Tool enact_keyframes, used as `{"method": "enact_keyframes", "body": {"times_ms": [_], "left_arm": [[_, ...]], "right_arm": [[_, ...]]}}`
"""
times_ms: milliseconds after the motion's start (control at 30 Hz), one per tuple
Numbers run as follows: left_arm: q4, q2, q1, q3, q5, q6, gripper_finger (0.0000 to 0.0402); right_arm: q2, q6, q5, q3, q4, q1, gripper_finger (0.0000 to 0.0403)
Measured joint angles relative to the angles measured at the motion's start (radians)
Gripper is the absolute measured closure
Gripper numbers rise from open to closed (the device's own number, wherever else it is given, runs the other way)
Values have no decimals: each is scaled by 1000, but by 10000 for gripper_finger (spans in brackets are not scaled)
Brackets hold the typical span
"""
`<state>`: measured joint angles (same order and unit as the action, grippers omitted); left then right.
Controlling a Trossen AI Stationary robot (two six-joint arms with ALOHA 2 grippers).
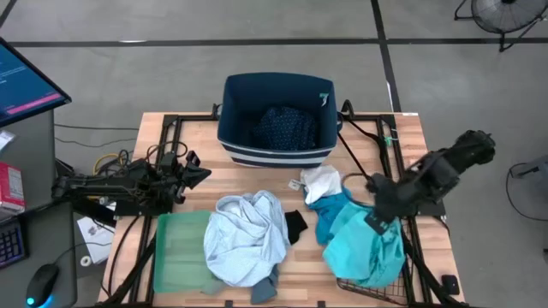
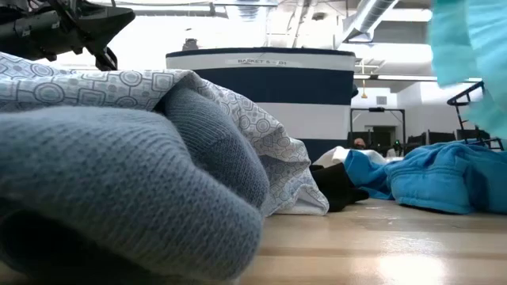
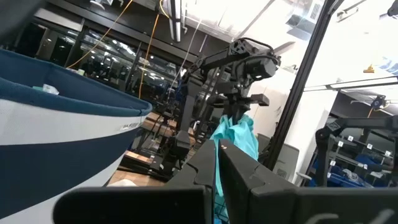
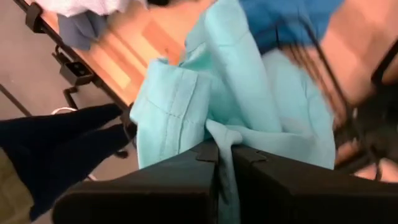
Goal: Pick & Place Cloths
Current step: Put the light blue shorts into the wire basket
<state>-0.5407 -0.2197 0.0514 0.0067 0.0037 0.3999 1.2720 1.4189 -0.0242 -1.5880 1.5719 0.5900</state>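
Right hand clamped shut on turquoise cloth, cloth hanging below

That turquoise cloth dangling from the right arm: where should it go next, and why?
Probably lower it into the wire basket at the table's right front and let go. The right gripper is shut on the turquoise cloth, which hangs lifted above the table's right side, over that basket. The left gripper waits at the left.
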Motion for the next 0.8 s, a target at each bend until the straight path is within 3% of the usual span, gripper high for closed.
{"method": "enact_keyframes", "body": {"times_ms": [167, 433, 800], "left_arm": [[0, 0, 0, 0, 0, 0, 399], [0, -4, 0, 0, 0, -1, 399], [0, -4, 0, 0, -5, -1, 399]], "right_arm": [[-16, 171, -59, 63, -1, 111, 402], [22, 362, -272, 286, -17, 244, 403], [142, 299, -127, 489, -304, 188, 403]]}}
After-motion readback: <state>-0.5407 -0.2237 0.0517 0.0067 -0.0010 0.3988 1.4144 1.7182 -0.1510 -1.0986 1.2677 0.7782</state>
